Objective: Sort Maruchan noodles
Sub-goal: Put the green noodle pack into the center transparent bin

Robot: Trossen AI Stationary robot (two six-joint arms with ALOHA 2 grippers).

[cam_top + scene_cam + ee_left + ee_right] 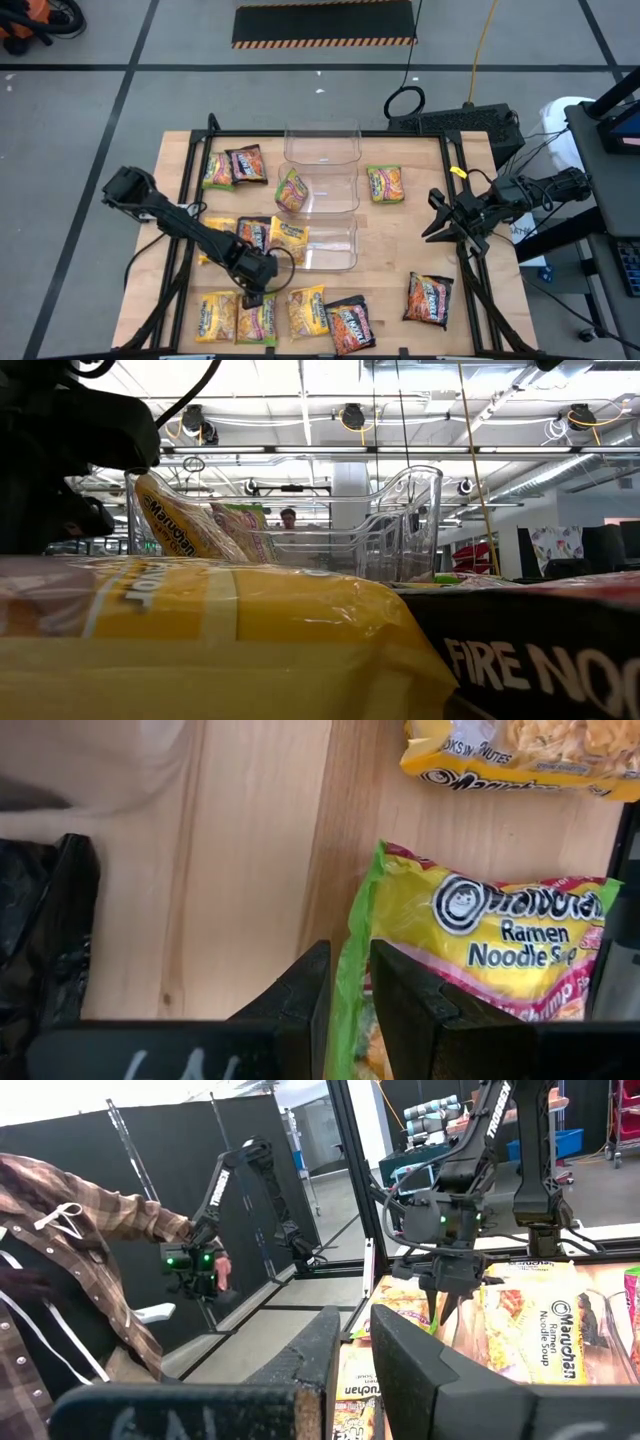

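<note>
The left gripper [345, 1005] reaches, fingers slightly open, around the thin crimped edge of a light, crinkly, slippery green-yellow glossy noodle packet [480, 960] lying flat just before the clear plastic bins [322, 190].

The left gripper [256, 297] reaches low over the table's front, fingers [300, 1000] slightly open. The right gripper [437, 218] hovers at the right side, waiting.
</note>
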